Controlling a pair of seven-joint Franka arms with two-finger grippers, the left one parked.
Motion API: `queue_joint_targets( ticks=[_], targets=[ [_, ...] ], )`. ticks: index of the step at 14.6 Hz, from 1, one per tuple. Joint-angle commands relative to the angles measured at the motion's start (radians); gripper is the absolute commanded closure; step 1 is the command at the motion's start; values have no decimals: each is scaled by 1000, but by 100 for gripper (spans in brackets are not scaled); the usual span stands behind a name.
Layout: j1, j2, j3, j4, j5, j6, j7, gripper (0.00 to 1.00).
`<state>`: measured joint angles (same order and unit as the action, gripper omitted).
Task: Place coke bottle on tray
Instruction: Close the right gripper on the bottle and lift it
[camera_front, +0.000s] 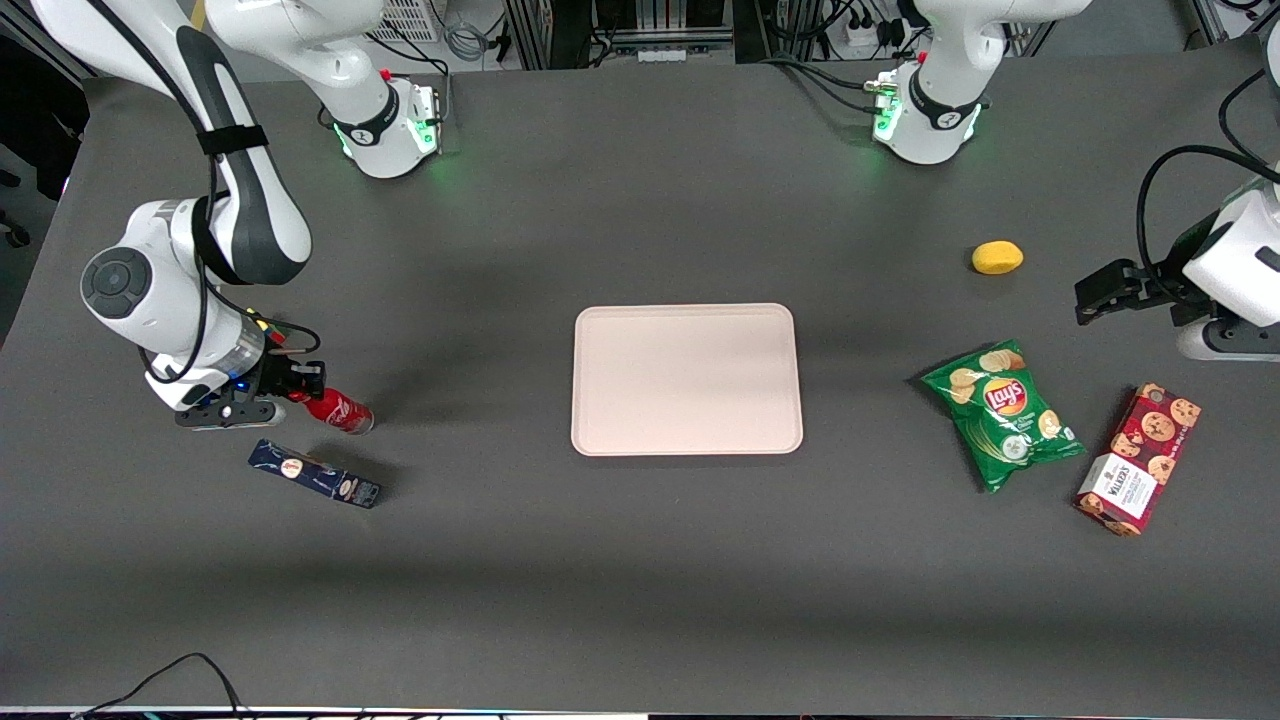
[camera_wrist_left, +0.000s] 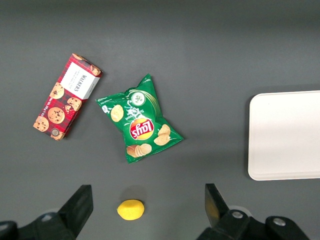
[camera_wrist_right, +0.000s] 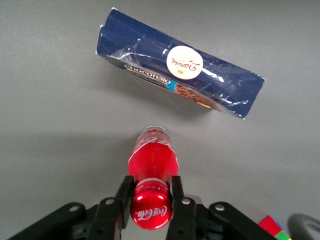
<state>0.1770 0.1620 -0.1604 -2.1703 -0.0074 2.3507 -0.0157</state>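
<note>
Coke bottle (camera_front: 338, 411) sits at the working arm's end of the table (camera_front: 640, 600), tilted, cap end in the gripper (camera_front: 297, 384), clear base pointing toward the tray and down at the table. Front view can't settle whether the base touches the table or hangs just above it.

Wrist view: the two black fingers (camera_wrist_right: 123, 196) are closed most of the way, one on each side of the bottle's neck just below the red cap, touching it. Bottle (camera_wrist_right: 152, 162) runs straight out from between them, white script logo visible on the cap top.

Dark blue oblong box (camera_front: 315, 474) lies flat just beside the bottle, nearer the front camera, not touching it. In the wrist view the box (camera_wrist_right: 182, 76) shows a round pale label and crumpled ends.

Tray (camera_front: 687, 379) is flat mid-table, well apart from the bottle, nothing on it.

Toward the parked arm's end: green chip bag (camera_front: 1003, 413), red cookie box (camera_front: 1139, 459) just beside it, and a small yellow lemon-like thing (camera_front: 997, 257) farther from the front camera than both. All apart from each other and from the tray.
</note>
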Motion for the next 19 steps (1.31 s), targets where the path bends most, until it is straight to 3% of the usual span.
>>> queue_joint_targets(
  ticks=[1,3,10,13,19],
  targets=[
    [7,-27,15,-14,-5,-8,5,91],
    [7,-36,16,-5,-5,-37,5,100],
    [7,-79,78,211,-3,-319,42,100],
    [7,-73,162,354,-2,-465,126,100],
    [47,-29,329,575,-2,-594,327,100]
  ],
)
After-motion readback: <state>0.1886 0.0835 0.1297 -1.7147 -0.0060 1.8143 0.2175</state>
